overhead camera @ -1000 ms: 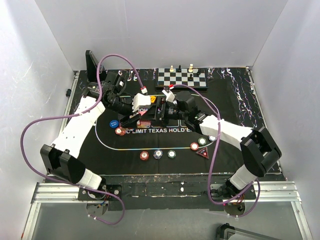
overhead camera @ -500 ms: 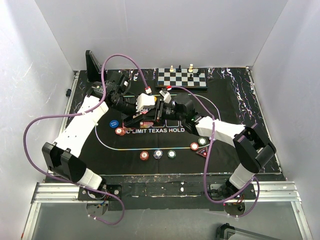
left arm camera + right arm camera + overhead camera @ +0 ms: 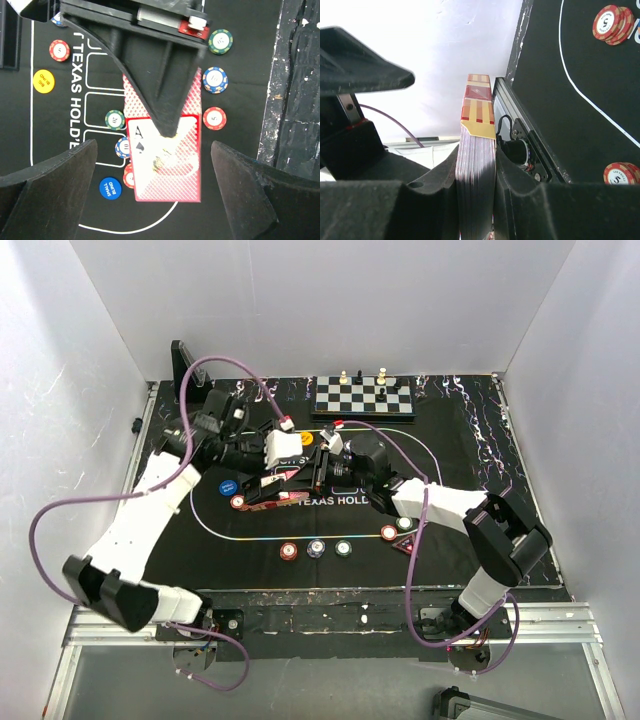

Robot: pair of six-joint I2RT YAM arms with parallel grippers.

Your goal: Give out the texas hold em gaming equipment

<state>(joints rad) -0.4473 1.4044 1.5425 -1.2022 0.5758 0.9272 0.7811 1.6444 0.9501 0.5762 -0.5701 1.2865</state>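
**Deck held over the felt:** Your left gripper (image 3: 153, 147) stands wide open and holds nothing, while your right gripper (image 3: 477, 170) is clamped tight on the deck of playing cards (image 3: 478, 115) above the middle of the black mat (image 3: 250, 540).

In the left wrist view an ace of spades (image 3: 141, 140) shows face-up against the red-patterned backs. Nearer you, a red chip (image 3: 289, 551), a blue-and-white chip (image 3: 316, 548) and a green chip (image 3: 344, 547) lie in a row on the mat. The dark red triangular marker (image 3: 405, 545) lies farther right.

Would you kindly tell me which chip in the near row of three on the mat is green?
The rightmost chip; the middle chip is blue-and-white, the leftmost chip red.
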